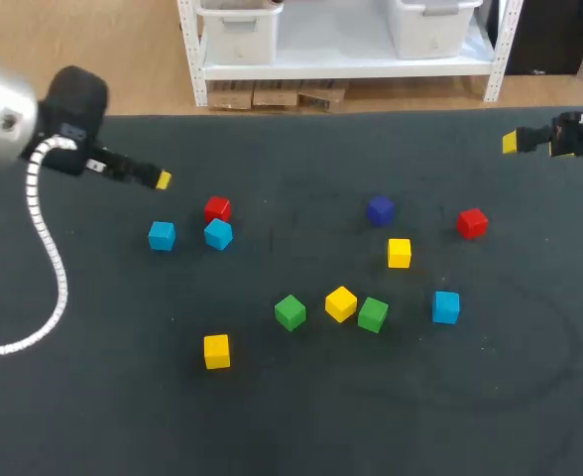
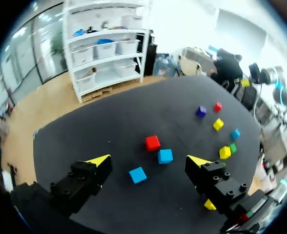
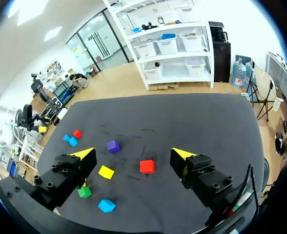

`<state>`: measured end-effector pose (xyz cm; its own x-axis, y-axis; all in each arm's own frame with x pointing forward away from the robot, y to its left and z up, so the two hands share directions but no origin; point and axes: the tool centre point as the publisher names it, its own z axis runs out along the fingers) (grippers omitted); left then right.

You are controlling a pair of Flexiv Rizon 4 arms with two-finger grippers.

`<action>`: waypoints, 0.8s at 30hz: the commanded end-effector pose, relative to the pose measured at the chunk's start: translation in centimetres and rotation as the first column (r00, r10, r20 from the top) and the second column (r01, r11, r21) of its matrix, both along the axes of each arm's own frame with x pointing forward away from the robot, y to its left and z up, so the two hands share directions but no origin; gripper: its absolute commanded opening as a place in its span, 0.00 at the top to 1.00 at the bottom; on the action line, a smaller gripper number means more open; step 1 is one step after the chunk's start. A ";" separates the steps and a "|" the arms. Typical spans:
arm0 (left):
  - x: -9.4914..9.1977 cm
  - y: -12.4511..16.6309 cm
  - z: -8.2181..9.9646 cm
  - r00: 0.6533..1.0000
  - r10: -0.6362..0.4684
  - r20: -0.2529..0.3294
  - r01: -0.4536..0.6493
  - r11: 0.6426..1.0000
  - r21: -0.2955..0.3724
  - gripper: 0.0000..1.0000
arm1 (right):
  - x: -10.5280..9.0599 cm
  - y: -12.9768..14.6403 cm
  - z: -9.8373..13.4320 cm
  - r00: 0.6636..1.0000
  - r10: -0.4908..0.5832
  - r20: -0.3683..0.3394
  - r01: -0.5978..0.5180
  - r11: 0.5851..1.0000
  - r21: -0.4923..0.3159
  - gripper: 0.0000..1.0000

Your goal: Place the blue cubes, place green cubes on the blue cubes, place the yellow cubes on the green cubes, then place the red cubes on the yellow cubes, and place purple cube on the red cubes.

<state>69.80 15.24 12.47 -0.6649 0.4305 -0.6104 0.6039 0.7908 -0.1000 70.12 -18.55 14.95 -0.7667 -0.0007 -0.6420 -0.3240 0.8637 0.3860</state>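
Cubes lie scattered singly on the dark table. Two blue cubes [image 1: 162, 235] [image 1: 218, 234] sit at the left beside a red cube [image 1: 217, 208]. A third blue cube [image 1: 446, 306] lies at the right. Two green cubes [image 1: 291, 311] [image 1: 373, 314] flank a yellow cube [image 1: 341, 303]. More yellow cubes [image 1: 399, 253] [image 1: 216, 351], a purple cube [image 1: 379, 209] and a second red cube [image 1: 472, 223] lie apart. My left gripper [image 2: 149, 161] hangs open above the two left blue cubes [image 2: 137, 174]. My right gripper [image 3: 133, 154] is open at the far right.
The table's [image 1: 301, 426] front strip is bare dark mat. The left arm's white cable [image 1: 49, 268] loops over the left side of the table. The table's back edge runs just behind both grippers.
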 end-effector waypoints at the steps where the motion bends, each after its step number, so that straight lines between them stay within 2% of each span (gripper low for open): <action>1: 1.1 -1.7 -0.7 0.988 -0.139 -0.070 0.147 0.982 0.115 0.00 | 0.0 0.0 0.0 1.000 -0.002 0.001 0.002 1.000 -0.002 0.00; 2: 1.0 -1.8 -0.8 0.982 -0.178 -0.071 0.185 0.977 0.109 0.00 | 0.0 0.0 0.0 1.000 -0.002 0.001 0.002 1.000 -0.002 0.00; 7: 0.7 -2.0 -1.4 0.928 -0.354 -0.118 0.371 0.905 0.205 0.00 | 0.0 0.0 0.0 1.000 -0.002 0.001 0.002 1.000 -0.002 0.00; 12: 0.5 -1.8 -1.9 0.856 -0.485 -0.179 0.517 0.806 0.289 0.00 | 0.0 0.0 0.0 1.000 -0.002 0.001 0.002 1.000 -0.002 0.00; 13: 0.6 -1.8 -1.9 0.840 -0.510 -0.183 0.542 0.791 0.284 0.00 | 0.0 0.0 0.0 1.000 -0.002 0.001 0.002 1.000 -0.002 0.00; 18: 0.7 -1.7 -2.0 0.754 -0.615 -0.230 0.653 0.665 0.362 0.00 | 0.0 0.0 0.0 1.000 -0.002 0.001 0.002 1.000 -0.002 0.00; 19: 0.8 -1.7 -2.0 0.743 -0.629 -0.228 0.664 0.653 0.365 0.00 | 0.0 0.0 0.0 1.000 -0.002 0.001 0.002 1.000 -0.002 0.00; 20: 1.0 -1.7 -1.9 0.759 -0.620 -0.198 0.645 0.674 0.359 0.00 | 0.0 0.0 0.0 1.000 -0.002 0.001 0.002 1.000 -0.002 0.00; 21: 1.3 -1.5 -1.7 0.777 -0.605 -0.170 0.625 0.714 0.315 0.00 | 0.0 0.0 0.0 1.000 -0.002 0.001 0.002 1.000 -0.002 0.00; 24: 1.3 -1.5 -1.7 0.777 -0.605 -0.170 0.625 0.714 0.315 0.00 | 0.0 0.0 0.0 1.000 -0.002 0.001 0.002 1.000 -0.002 0.00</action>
<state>70.36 13.76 10.78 -0.2065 0.9211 -0.3300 0.9656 0.2464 0.0835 70.11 -18.55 14.95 -0.7667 -0.0007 -0.6419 -0.3240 0.8637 0.3860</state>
